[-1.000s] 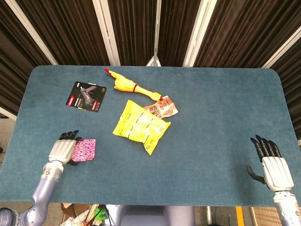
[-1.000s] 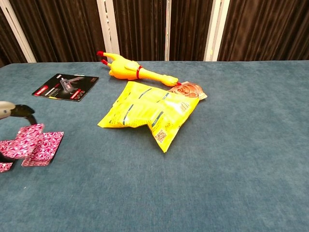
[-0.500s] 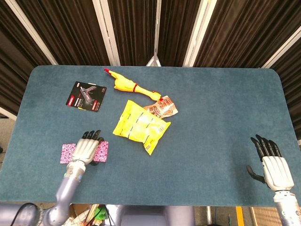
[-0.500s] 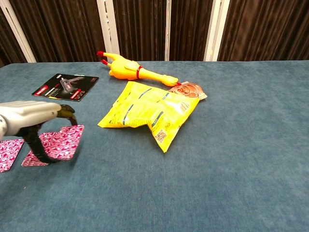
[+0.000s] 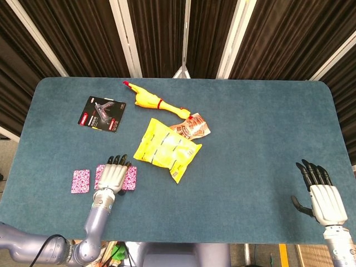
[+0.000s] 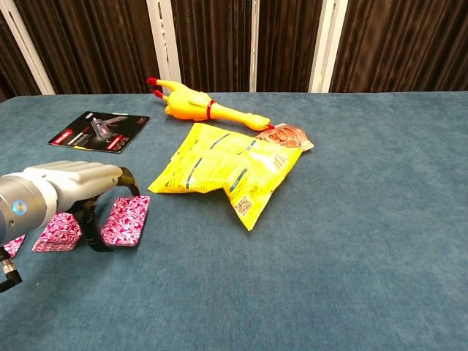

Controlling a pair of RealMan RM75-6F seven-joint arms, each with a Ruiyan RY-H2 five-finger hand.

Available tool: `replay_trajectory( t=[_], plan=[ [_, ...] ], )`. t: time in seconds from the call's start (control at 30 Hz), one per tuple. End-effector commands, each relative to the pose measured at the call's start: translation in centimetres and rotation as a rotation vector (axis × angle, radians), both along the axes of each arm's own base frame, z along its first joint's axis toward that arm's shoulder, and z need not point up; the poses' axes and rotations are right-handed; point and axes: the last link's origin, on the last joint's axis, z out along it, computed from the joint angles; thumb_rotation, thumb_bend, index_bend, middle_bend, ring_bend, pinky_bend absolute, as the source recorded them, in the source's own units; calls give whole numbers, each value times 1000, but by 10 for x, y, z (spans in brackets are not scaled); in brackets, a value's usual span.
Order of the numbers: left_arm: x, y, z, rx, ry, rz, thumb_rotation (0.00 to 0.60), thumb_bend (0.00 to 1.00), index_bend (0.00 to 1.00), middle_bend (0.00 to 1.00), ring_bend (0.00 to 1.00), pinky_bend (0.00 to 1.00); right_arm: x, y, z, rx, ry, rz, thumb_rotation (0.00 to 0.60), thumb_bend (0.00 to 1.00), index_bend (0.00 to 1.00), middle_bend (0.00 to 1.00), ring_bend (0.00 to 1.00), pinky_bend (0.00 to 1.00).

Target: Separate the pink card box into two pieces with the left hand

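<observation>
The pink card box lies in three flat pieces near the table's front left. One piece (image 5: 80, 181) lies alone at the left, cut by the frame edge in the chest view (image 6: 10, 246). The other two pieces lie partly under my left hand (image 5: 113, 176) (image 6: 77, 191). The hand's dark fingers (image 6: 93, 228) rest open at the right-hand piece, and the pink shows on both sides of the hand. My right hand (image 5: 321, 196) hovers at the front right with its fingers apart and holds nothing.
A yellow snack bag (image 5: 166, 149) (image 6: 228, 164) lies just right of the left hand. Behind it are a small brown packet (image 5: 192, 127), a rubber chicken (image 5: 153, 102) (image 6: 196, 108) and a black product card (image 5: 102, 113) (image 6: 99, 131). Dark curtains hang beyond the far table edge.
My left hand slid right along the front of the table with one pink piece. The other two pieces stayed behind at the left. The right hand has not moved.
</observation>
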Motion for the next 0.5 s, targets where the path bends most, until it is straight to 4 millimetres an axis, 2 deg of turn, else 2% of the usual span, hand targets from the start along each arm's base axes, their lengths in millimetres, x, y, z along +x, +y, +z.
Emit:
replay_trajectory(
  t=[0.03, 0.13, 0.3, 0.43, 0.5],
  plan=[
    [1, -1, 2, 4, 14, 2, 600, 210, 92, 0, 0, 0, 0, 0, 0, 0, 3, 1, 600, 362, 0, 0, 0, 61],
    [7, -4, 14, 29, -39, -1, 600, 208, 78, 0, 0, 0, -1, 0, 1, -2, 4, 2, 600, 363, 0, 0, 0, 61],
    [4, -14, 38, 58, -97, -34, 600, 208, 76, 0, 0, 0, -1, 1, 1, -4, 7, 0, 600, 363, 0, 0, 0, 61],
    [-11, -29, 65, 115, -142, -80, 600, 208, 75, 0, 0, 0, -2, 0, 2, -8, 9, 1, 600, 363, 0, 0, 0, 61],
    [-27, -40, 83, 160, -151, -112, 600, 208, 74, 0, 0, 0, -2, 0, 2, -9, 13, 1, 600, 362, 0, 0, 0, 61]
  ],
)
